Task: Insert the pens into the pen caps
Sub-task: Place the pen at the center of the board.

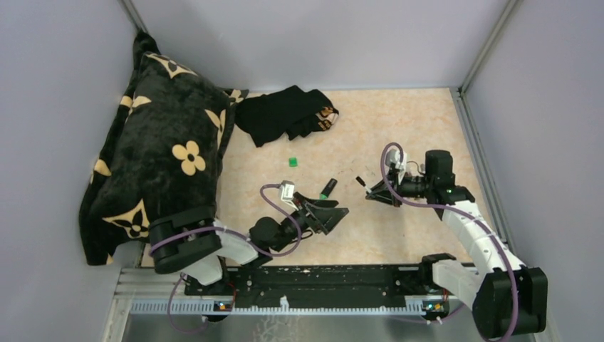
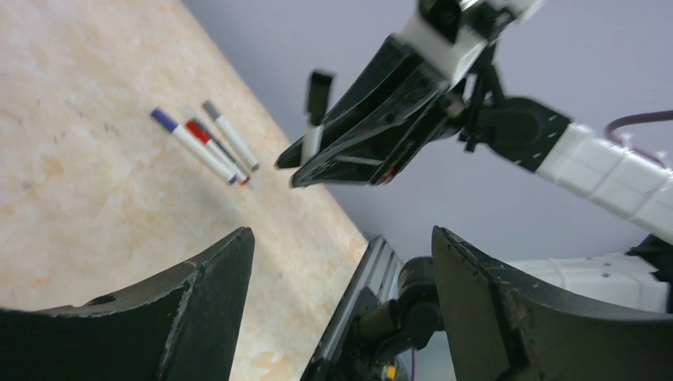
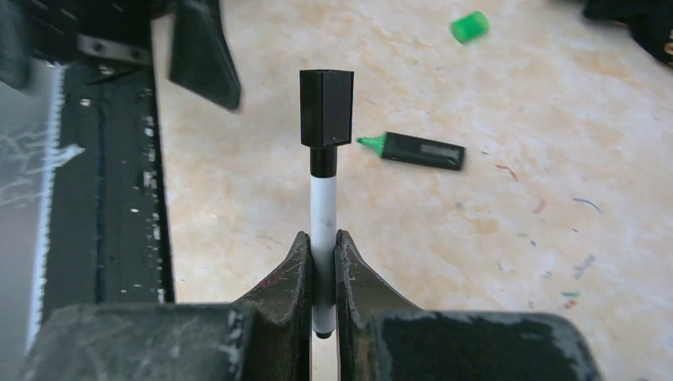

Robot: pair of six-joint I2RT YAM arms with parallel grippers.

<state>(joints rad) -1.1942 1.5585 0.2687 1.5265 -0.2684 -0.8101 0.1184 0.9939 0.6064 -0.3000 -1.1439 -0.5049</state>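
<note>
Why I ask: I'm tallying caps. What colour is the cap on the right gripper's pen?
The cap is black, seen best in the right wrist view.

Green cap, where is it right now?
In the top view the green cap lies alone on the table, near its middle, between the black cloth farther back and the uncapped black marker in front of it.

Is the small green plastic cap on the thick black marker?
No, the green cap lies apart from the black marker, whose green tip is bare.

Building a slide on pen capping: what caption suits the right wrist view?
Right gripper clamps a thin white-barrelled pen topped by a black square cap; an uncapped black green-tipped marker lies beyond.
</note>
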